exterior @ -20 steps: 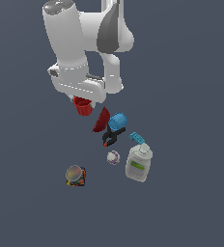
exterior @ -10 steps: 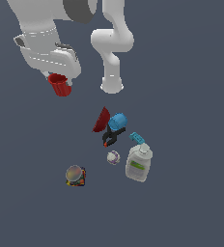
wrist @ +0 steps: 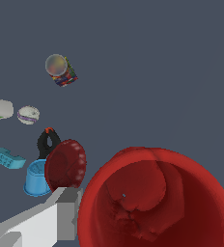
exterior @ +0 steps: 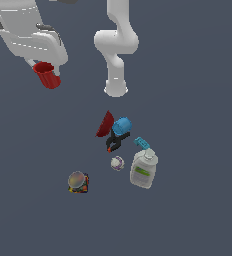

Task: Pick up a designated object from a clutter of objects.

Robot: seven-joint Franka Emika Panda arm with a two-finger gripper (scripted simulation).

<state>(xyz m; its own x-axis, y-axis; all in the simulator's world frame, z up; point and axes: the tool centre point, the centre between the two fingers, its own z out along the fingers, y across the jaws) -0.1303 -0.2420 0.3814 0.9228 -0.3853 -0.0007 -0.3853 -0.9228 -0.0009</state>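
Red cup [exterior: 47, 75] is hanging in the gripper [exterior: 50, 70], well above the floor and well off to the exterior view's left of the clutter. It's tilting, with the mouth facing up toward the hand. In the wrist view the open mouth of the cup [wrist: 155, 198] is filling the lower right of the frame, with grey finger [wrist: 68, 205] metal showing at either side of the rim, so the jaws are sitting clamped across the cup's wall near the mouth.

Handling guess: thin-walled, empty and hollow, so light. The ribbed, slightly tapered sides are giving the pads some bite, but the taper is working against a side pinch if the cup swings. Rim pinch looks like the right hold; I'd be avoiding hard squeeze, since a thin wall may flex. Can't tell pad contact depth, as the cup is hiding the fingertips.

Below, the rest is lying untouched: dark-red bowl [exterior: 105, 125] on edge, touching the blue cup [exterior: 121, 126], black clamp [exterior: 116, 142] just beside them, small ball [exterior: 117, 163] near it, white pump bottle [exterior: 143, 169] lying next to the ball, round-lidded can [exterior: 78, 181] apart from the group. A small blue block [exterior: 142, 143] is sitting by the bottle's pump.
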